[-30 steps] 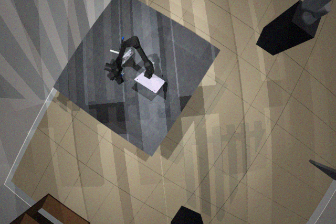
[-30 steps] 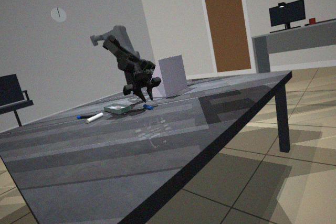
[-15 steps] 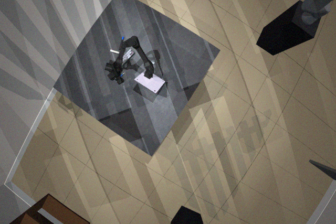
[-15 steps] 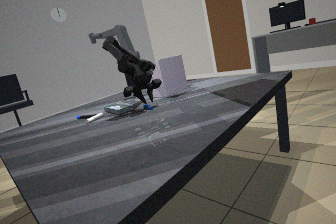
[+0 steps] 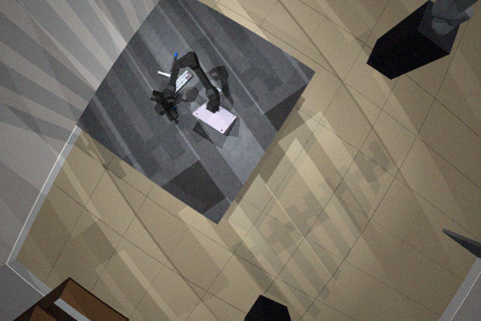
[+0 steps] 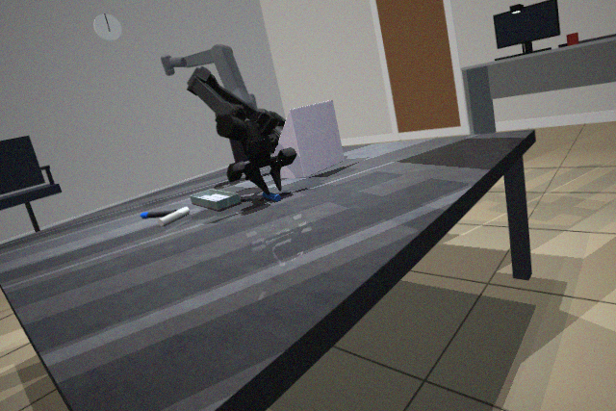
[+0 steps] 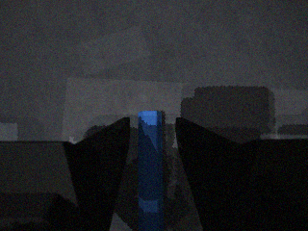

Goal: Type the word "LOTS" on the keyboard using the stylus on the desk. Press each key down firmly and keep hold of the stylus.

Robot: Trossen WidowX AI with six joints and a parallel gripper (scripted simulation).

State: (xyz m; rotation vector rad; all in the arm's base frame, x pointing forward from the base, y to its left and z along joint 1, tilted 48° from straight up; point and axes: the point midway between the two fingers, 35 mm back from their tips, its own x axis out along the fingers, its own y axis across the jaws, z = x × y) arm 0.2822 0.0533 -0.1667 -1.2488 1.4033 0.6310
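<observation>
The blue stylus (image 5: 174, 107) (image 6: 271, 196) (image 7: 150, 168) lies on the desk. My gripper (image 6: 272, 191) (image 7: 152, 123) is open, with its fingers low on either side of the stylus. In the wrist view the stylus runs up the middle between the fingers, with a gap on both sides. The small keyboard (image 5: 181, 81) (image 6: 215, 202) has light keys in a grey-green case. It lies beside the gripper, partly hidden by the arm in the top view. Its letters are too small to read.
A white marker (image 5: 163, 74) (image 6: 173, 216) and a dark pen with a blue end (image 5: 175, 54) (image 6: 144, 215) lie past the keyboard. A tall pale lavender block (image 5: 218, 118) (image 6: 318, 140) stands near the arm on the other side.
</observation>
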